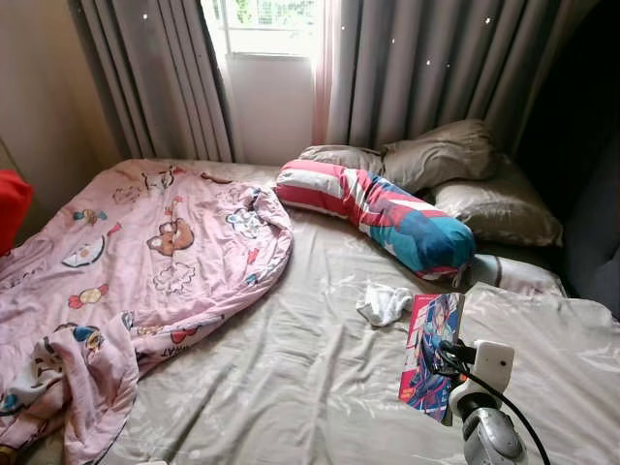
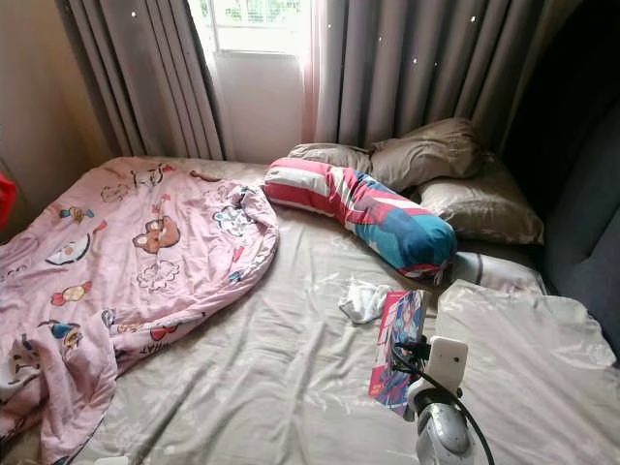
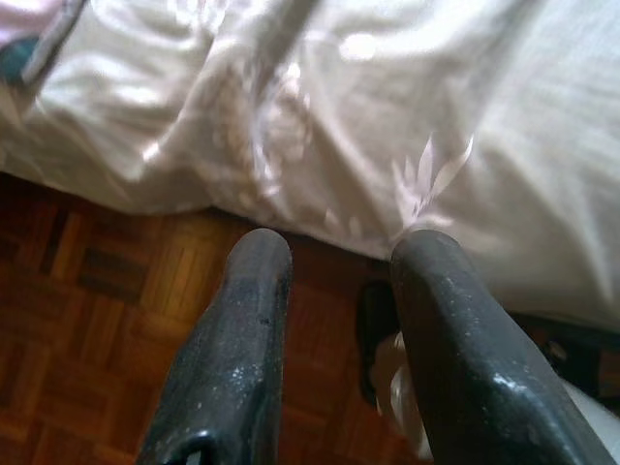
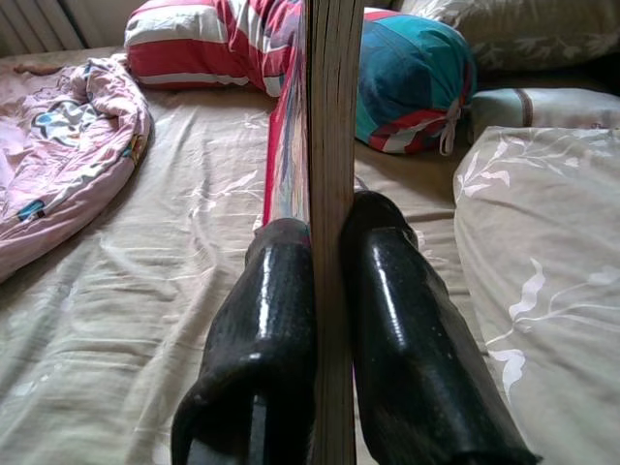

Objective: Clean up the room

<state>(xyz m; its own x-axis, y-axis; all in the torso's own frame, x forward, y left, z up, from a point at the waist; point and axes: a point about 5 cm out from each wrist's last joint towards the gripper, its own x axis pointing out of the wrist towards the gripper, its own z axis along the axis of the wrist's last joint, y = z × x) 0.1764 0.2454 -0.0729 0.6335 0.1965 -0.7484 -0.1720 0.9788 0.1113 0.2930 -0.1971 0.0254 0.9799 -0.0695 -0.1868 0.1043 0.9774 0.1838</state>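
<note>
Our right gripper [image 4: 325, 242] pinches the thin, stiff, glossy colourful book [image 1: 431, 354] by its near side edge, upright above the beige bedsheet [image 1: 291, 368] (light, slippery); left gripper [image 3: 334, 257], fingers apart, hangs empty.

Daylit window [image 1: 260, 26] btwn grey curtains [image 1: 417, 73]; parquet floor [image 3: 87, 320].

At the left of the frame lies a pink quilted blanket [image 1: 145, 262] printed with cartoon bears, above centre a long bolster [image 1: 373, 215] striped red, white and teal, on a beige leaf-patterned bedsheet [image 1: 291, 368] under grey star-dotted curtains [image 1: 426, 68], with a small red-and-blue illustrated book [image 1: 431, 354] at the lower right.
</note>
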